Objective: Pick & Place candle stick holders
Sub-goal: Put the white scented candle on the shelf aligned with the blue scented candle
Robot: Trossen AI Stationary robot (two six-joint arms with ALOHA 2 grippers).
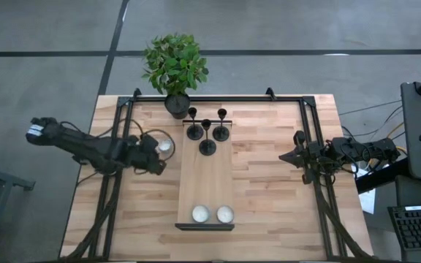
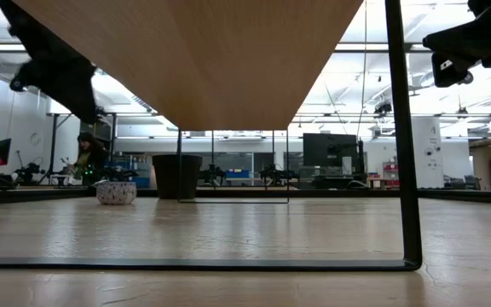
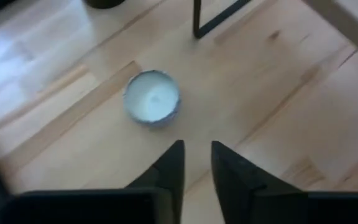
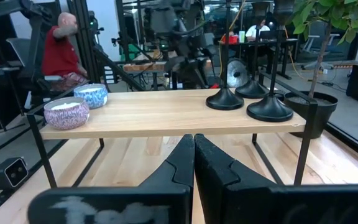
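Three black candle stick holders (image 1: 207, 146) stand on their disc bases at the far end of a raised wooden shelf (image 1: 205, 183). They also show in the right wrist view (image 4: 270, 109). My left gripper (image 3: 196, 152) hovers left of the shelf over the table, its fingers a narrow gap apart and empty. A white tealight (image 3: 152, 98) lies just ahead of it. My right gripper (image 4: 194, 146) is shut and empty, right of the shelf (image 1: 283, 155), pointing toward it at about shelf height.
Two tealights (image 1: 200, 214) (image 1: 225, 214) sit at the shelf's near end. A potted plant (image 1: 177, 104) stands at the table's far edge behind the holders. The shelf rests on thin black metal legs (image 2: 403, 136). People show in the room beyond (image 4: 61, 43).
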